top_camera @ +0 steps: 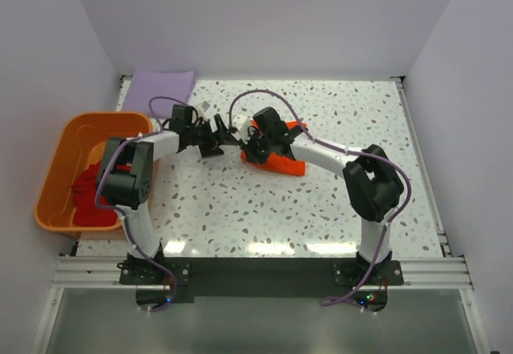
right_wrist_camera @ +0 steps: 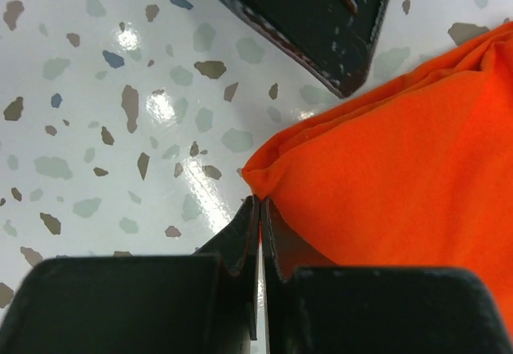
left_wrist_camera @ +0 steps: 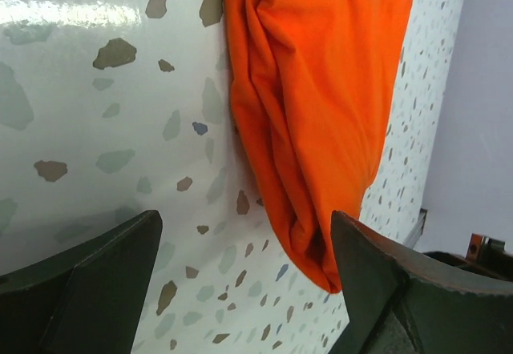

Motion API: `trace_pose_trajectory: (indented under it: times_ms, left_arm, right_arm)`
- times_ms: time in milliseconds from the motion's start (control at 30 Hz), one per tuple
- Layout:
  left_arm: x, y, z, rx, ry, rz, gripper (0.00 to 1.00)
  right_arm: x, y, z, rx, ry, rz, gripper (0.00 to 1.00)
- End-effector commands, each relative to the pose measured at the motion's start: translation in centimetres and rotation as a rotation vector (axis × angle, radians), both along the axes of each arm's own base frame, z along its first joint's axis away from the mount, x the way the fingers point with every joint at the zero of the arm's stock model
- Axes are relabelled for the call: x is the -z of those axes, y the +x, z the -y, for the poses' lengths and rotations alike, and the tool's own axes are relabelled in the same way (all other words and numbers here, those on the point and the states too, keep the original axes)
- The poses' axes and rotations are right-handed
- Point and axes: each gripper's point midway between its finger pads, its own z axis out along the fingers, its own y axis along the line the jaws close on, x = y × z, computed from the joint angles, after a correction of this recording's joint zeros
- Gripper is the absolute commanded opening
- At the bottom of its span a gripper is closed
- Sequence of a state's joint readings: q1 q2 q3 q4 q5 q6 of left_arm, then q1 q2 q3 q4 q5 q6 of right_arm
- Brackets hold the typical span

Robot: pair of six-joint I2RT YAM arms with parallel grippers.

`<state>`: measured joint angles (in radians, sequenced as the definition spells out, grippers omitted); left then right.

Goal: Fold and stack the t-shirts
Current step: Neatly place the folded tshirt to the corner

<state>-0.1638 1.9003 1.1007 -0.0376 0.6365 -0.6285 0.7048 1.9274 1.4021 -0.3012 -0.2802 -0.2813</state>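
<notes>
The bright orange t-shirt lies bunched on the speckled table, mid-table. My right gripper is shut, pinching the shirt's corner between its fingertips; orange cloth spreads off to the right. My left gripper faces it from the left, open wide. A hanging fold of the orange t-shirt ends just beside the left gripper's right finger, with bare table between the jaws. The red t-shirt sits crumpled in the orange tub. The lavender t-shirt lies flat at the back left.
The orange plastic tub stands at the table's left edge beside the left arm. White walls close in the back and both sides. One finger of the left gripper shows at the top of the right wrist view, close to the pinched corner.
</notes>
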Motion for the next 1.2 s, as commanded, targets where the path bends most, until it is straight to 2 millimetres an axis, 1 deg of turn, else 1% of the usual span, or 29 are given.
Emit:
trace_pose_trajectory:
  times_ms: [0,33,67,133,200,233,300,333,400,433,500,533,567,633,667,700,833,1000,1100,1133,1167]
  left_arm:
    - [-2.3,1.9,1.9,-0.036,-0.147,0.049,0.92]
    - [-2.2,1.9,2.4,-0.035,-0.160,0.061,0.92]
    - [-2.1,1.8,2.8,-0.055,-0.184,0.034,0.92]
    - [-1.4,1.3,3.9,-0.056,-0.218,0.010,0.92]
    - [-0.4,0.9,4.6,-0.089,-0.240,-0.049,0.92]
    - [-0.1,0.4,5.3,-0.101,-0.256,-0.079,0.92]
    - [0.9,-0.1,5.9,-0.116,-0.263,-0.118,0.91]
    - [1.3,-0.6,6.6,-0.111,-0.259,-0.135,0.91]
    - [1.9,-0.9,7.3,-0.126,-0.250,-0.155,0.89]
    - [2.0,-0.6,7.4,-0.136,-0.249,-0.151,0.88]
    - [2.5,-0.3,7.7,-0.165,-0.242,-0.160,0.82]
    - [2.4,0.1,7.9,-0.173,-0.248,-0.160,0.80]
    - [2.6,0.4,7.9,-0.186,-0.240,-0.156,0.75]
    - [2.8,1.0,8.0,-0.203,-0.227,-0.154,0.69]
    - [2.8,1.4,8.0,-0.213,-0.227,-0.146,0.64]
    - [3.1,1.7,8.0,-0.217,-0.223,-0.148,0.62]
    - [2.7,3.3,8.4,-0.218,-0.222,-0.109,0.60]
    - [3.1,3.7,8.6,-0.210,-0.222,-0.098,0.57]
    - [3.0,3.7,8.9,-0.202,-0.231,-0.090,0.47]
    - [2.8,3.8,9.1,-0.194,-0.238,-0.083,0.35]
    - [2.6,3.8,9.3,-0.180,-0.241,-0.075,0.30]
  right_arm:
    - [-3.3,0.1,-1.5,-0.030,0.111,0.051,0.00]
    - [-3.4,0.0,-1.6,-0.032,0.115,0.052,0.00]
    - [-3.7,0.0,-1.8,-0.035,0.125,0.048,0.00]
    - [-3.8,0.0,-2.0,-0.037,0.133,0.045,0.00]
    - [-3.9,0.2,-2.3,-0.032,0.139,0.047,0.00]
    - [-4.2,0.5,-2.4,-0.023,0.147,0.049,0.00]
    - [-4.2,0.8,-2.6,-0.015,0.152,0.054,0.00]
    - [-4.3,0.9,-2.7,-0.009,0.157,0.054,0.00]
    - [-4.6,1.1,-3.0,0.001,0.176,0.052,0.00]
    - [-4.5,1.0,-3.2,-0.001,0.178,0.050,0.00]
    - [-4.5,1.1,-3.2,0.007,0.186,0.050,0.00]
    - [-4.3,1.1,-3.1,0.011,0.183,0.047,0.00]
    - [-4.3,1.2,-3.2,0.011,0.186,0.050,0.00]
    - [-4.3,1.3,-3.1,0.015,0.186,0.057,0.00]
    - [-4.4,1.3,-3.2,0.018,0.190,0.058,0.00]
    - [-4.4,1.4,-3.2,0.019,0.192,0.057,0.00]
    - [-4.9,1.1,-3.5,0.012,0.212,0.053,0.00]
    - [-5.3,0.9,-3.5,0.010,0.221,0.051,0.00]
    - [-5.2,1.0,-3.4,0.013,0.221,0.050,0.00]
    - [-5.2,1.0,-3.4,0.014,0.220,0.051,0.00]
    - [-4.9,1.0,-3.5,0.014,0.217,0.044,0.00]
